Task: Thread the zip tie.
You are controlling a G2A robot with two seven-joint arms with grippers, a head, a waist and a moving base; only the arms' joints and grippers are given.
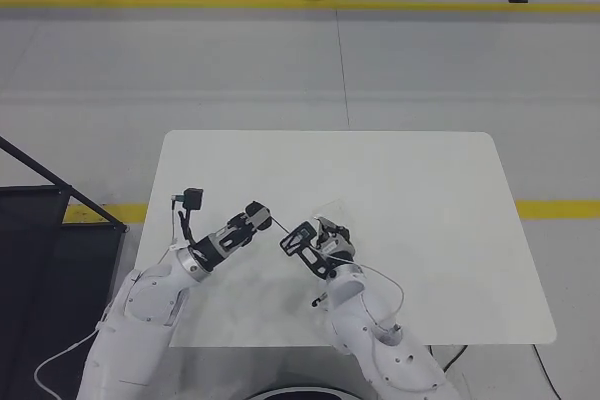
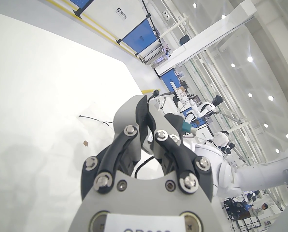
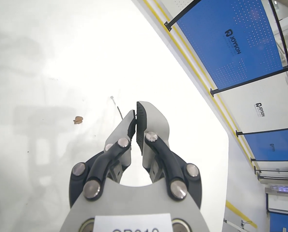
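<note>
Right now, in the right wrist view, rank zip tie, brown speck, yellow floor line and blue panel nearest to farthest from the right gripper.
1. zip tie, on the table past the right gripper's tip.
2. brown speck, on the table.
3. yellow floor line, beyond the table's edge.
4. blue panel, behind that line.

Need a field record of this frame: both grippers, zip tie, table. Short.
surface: white table
left gripper: shut; a dark strand loops below its fingers, and I can't tell if it grips it
right gripper: shut
zip tie: thin dark strip lying past the right gripper's tip, on the table
placement: both grippers close together, on the robot's side of the table
other: small brown speck on the table
threading: no closed loop visible
</note>
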